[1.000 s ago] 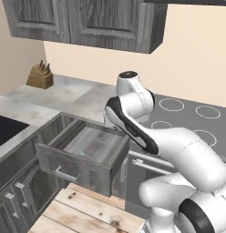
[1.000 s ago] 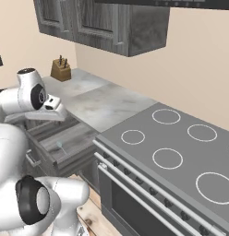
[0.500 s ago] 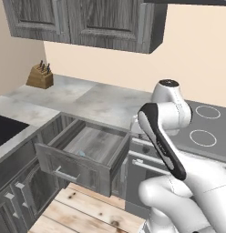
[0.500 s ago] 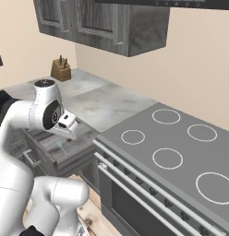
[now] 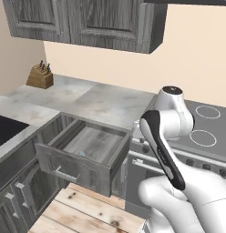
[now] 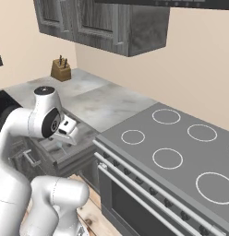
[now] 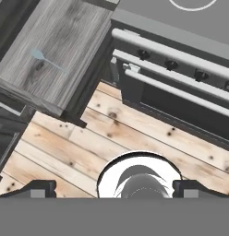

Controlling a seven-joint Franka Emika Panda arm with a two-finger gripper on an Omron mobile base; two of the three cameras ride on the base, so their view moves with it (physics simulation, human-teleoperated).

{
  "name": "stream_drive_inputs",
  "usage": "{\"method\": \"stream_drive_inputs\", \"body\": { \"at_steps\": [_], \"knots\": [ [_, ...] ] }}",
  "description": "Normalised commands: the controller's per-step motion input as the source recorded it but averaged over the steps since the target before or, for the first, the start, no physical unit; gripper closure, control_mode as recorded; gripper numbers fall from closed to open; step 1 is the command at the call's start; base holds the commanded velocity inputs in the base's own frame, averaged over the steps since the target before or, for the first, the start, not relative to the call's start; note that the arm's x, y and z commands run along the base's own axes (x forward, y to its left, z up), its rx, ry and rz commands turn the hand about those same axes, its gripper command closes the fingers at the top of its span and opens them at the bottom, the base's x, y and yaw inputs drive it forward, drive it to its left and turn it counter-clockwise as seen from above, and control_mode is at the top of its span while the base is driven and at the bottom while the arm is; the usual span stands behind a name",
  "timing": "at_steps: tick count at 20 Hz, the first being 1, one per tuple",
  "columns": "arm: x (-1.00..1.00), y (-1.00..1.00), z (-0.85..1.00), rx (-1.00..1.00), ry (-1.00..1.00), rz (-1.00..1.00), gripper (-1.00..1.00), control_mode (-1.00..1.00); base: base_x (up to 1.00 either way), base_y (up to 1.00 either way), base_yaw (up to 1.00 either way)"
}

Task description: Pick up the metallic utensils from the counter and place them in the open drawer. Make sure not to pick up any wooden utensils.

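spoon [image 7: 48,60] in open drawer [image 5: 94,144] (stove [image 5: 203,132] right)

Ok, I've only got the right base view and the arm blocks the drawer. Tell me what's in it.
Observer: One thin pale spoon lies flat on the floor of the drawer. The hand view shows it off to the upper left.
Operator: Report the jaws.
Observer: The gripper is open, with its tips wide apart and nothing between them.
Operator: Say what the hand is pointing at.
Observer: It points down at the plank floor in front of the oven, with the drawer off to one side of its view.
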Motion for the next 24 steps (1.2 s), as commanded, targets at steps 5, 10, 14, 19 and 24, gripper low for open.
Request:
{"method": "stream_drive_inputs", "body": {
  "at_steps": [5,10,14,19,24],
  "knots": [
    [0.00,0.00,0.00,0.00,0.00,0.00,-1.00,-1.00,0.00,0.00,0.00],
    [-0.09,0.00,0.00,0.00,0.00,0.00,-1.00,-1.00,0.00,0.00,0.00],
    [0.00,0.00,0.00,0.00,0.00,0.00,-1.00,1.00,-0.72,0.00,0.00],
    [0.00,0.00,0.00,0.00,0.00,0.00,-1.00,1.00,-0.92,0.11,0.15],
    [0.00,0.00,0.00,0.00,0.00,0.00,-1.00,1.00,-0.63,0.37,0.49]
  ]
}}
